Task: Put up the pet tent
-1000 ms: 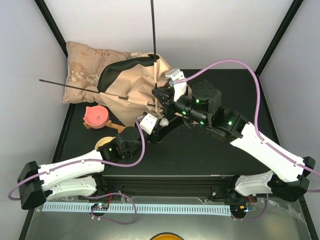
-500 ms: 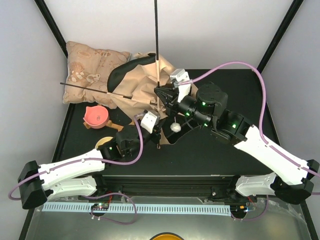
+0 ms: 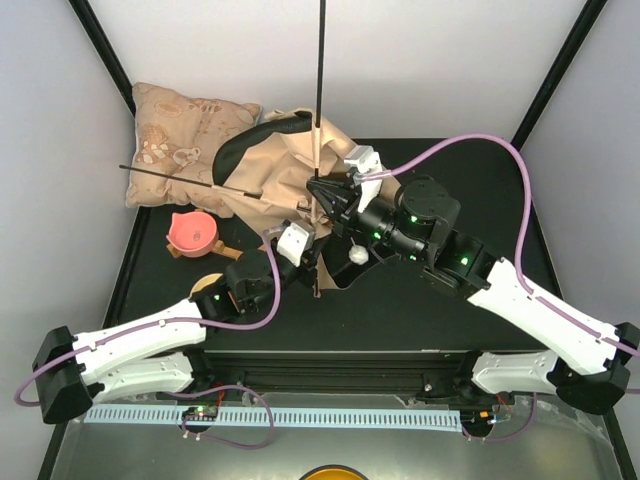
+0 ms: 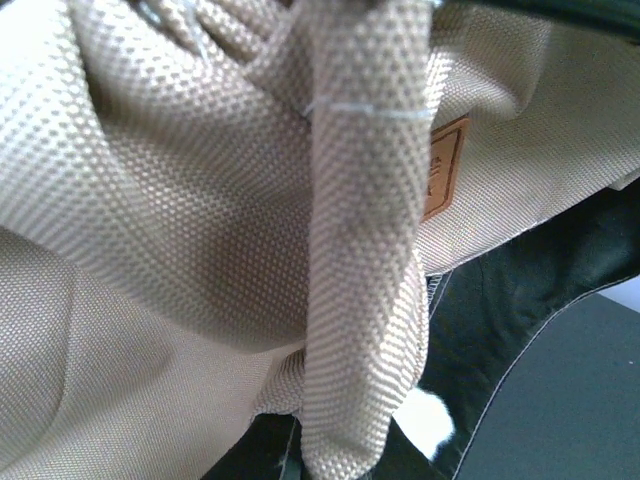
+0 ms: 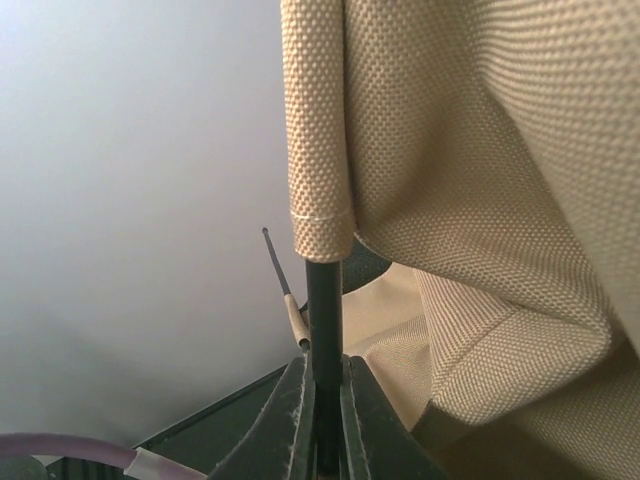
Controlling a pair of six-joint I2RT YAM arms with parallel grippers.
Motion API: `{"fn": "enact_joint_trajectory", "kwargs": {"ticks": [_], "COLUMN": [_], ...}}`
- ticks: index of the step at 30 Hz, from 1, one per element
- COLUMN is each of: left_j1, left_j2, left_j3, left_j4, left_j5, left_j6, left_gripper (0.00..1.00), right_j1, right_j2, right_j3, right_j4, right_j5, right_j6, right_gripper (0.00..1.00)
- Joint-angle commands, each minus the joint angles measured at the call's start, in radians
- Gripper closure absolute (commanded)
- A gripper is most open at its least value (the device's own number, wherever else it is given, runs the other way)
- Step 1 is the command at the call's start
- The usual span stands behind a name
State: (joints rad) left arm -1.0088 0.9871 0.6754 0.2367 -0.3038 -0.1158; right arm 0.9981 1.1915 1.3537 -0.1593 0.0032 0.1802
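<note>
Pet tent pole (image 3: pixel 320 60) toward far wall (image 3: pixel 430 60)

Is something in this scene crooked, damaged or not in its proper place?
Yes. The tent is crumpled in a heap, not standing. One black pole sticks far out past the fabric, held by the right gripper, and a second pole juts out left over the cushion.

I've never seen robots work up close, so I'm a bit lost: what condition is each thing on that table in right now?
pet tent: crumpled heap, not standing.
gripped pole: threaded in a tan sleeve, pinched by the right gripper.
second pole: sticking out leftward over the cushion.
cushion: leaning against the far wall.
pink bowl: upright.
left gripper: against the fabric, jaws hidden.
</note>
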Motion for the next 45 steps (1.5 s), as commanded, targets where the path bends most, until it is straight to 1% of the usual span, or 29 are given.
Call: {"fn": "enact_joint_trajectory", "kwargs": {"ticks": [1,5,6,7,10,11,15,20,24,27,29,31,34,38,42,45], "left_j1": [0.04,0.052,0.054,0.057,0.069,0.072,0.082,0.089,0.117,0.161,0.203,0.231,0.255,0.279,0.292,0.294], "left_j2": [-0.03,-0.03,-0.036,-0.043,-0.059,-0.06,-0.058,-0.074,-0.096,-0.1,-0.104,-0.115,-0.13,-0.141,-0.157,-0.137], "left_j3": [0.053,0.068,0.071,0.076,0.124,0.144,0.219,0.246,0.275,0.322,0.35,0.357,0.349,0.304,0.229,0.206], "left_j4": [0.235,0.215,0.209,0.197,0.112,0.07,-0.113,-0.23,-0.328,-0.435,-0.498,-0.526,-0.536,-0.503,-0.393,-0.32], "left_j5": [0.014,0.07,0.086,0.104,0.148,0.15,0.143,0.14,0.145,0.178,0.231,0.279,0.298,0.273,0.228,0.186], "left_j6": [-0.024,0.037,0.066,0.091,0.174,0.2,0.232,0.232,0.23,0.206,0.184,0.177,0.166,0.148,0.135,0.146], "left_gripper": [0.98,0.98,0.98,0.98,0.98,0.98,0.98,0.98,0.98,0.99,0.99,0.98,0.98,0.98,0.98,0.98], "right_j1": [0.012,0.013,0.013,0.012,0.011,0.011,0.01,0.009,0.008,0.007,0.005,0.0,-0.011,-0.016,-0.018,-0.018], "right_j2": [0.078,0.032,0.015,-0.002,-0.044,-0.059,-0.13,-0.215,-0.266,-0.297,-0.312,-0.323,-0.331,-0.378,-0.418,-0.412], "right_j3": [-0.085,-0.064,-0.057,-0.047,-0.019,-0.014,-0.02,-0.03,-0.053,-0.083,-0.102,-0.118,-0.115,-0.124,-0.127,-0.093], "right_j4": [-0.349,-0.351,-0.35,-0.355,-0.376,-0.383,-0.401,-0.436,-0.434,-0.417,-0.408,-0.4,-0.402,-0.375,-0.346,-0.365], "right_j5": [-0.054,-0.011,-0.001,0.008,0.027,0.027,0.046,0.076,0.101,0.097,0.1,0.11,0.117,0.125,0.163,0.145], "right_j6": [-0.017,-0.026,-0.032,-0.039,-0.049,-0.05,-0.056,-0.077,-0.073,-0.057,-0.05,-0.05,-0.048,-0.037,-0.05,-0.068], "right_gripper": [0.99,0.98,0.96,0.91,0.7,0.66,0.59,0.56,0.56,0.56,0.56,0.56,0.56,0.56,0.55,0.55]}}
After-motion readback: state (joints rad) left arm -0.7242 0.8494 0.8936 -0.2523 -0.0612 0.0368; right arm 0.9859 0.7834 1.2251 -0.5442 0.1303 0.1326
